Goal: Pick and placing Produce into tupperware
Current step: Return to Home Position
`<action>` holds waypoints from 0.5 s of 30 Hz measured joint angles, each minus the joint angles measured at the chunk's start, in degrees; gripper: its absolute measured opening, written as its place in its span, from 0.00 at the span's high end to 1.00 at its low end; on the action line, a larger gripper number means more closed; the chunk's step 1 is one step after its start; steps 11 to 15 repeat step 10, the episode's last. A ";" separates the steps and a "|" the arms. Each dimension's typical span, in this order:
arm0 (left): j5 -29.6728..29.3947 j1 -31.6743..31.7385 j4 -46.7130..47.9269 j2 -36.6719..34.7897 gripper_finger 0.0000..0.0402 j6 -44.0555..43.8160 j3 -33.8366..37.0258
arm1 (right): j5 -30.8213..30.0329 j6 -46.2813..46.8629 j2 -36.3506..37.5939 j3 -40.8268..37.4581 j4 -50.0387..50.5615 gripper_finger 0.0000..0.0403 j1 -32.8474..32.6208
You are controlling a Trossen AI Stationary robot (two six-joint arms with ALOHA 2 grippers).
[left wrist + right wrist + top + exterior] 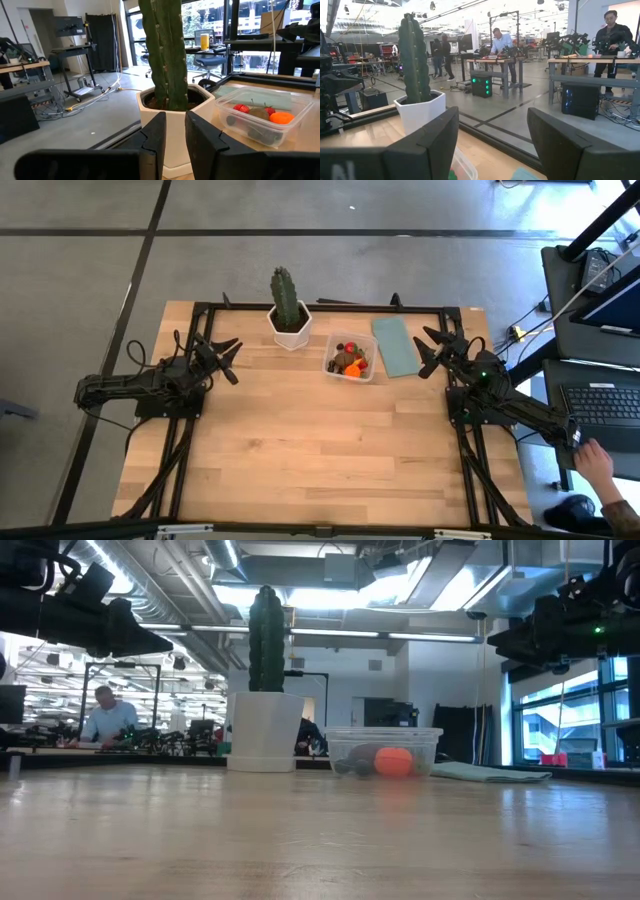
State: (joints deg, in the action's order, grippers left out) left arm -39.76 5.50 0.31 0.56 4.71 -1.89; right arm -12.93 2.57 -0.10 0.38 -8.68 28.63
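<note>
The clear square tupperware [351,361] stands on the table between the cactus [287,302] and the blue-grey folded cloth. Inside it lie the produce: red strawberries [241,108], a brown oval [259,114], an orange ball [281,118] and dark berries [340,366]. The ball also shows in the low view [393,761]. My left gripper [232,360] hovers left of the cactus, empty, its fingers a narrow gap apart [175,130]. My right gripper [428,352] hovers right of the cloth, part open and empty [492,135].
The tall green cactus in its white hexagonal pot [263,730] stands at the far edge, left of the tupperware. The folded cloth lies on the table right of the tupperware. A dark frame [330,307] runs along the table's edges. A person's hand [592,458] shows off the table, right.
</note>
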 joint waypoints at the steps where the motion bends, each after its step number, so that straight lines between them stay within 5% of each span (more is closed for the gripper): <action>1: 0.01 -0.01 0.00 0.00 0.84 0.00 0.00 | 0.00 0.00 0.00 0.00 -0.01 0.41 0.01; 15: 0.01 0.00 -0.01 0.00 0.88 0.00 0.00 | 0.00 0.00 0.01 0.00 0.00 0.41 -0.01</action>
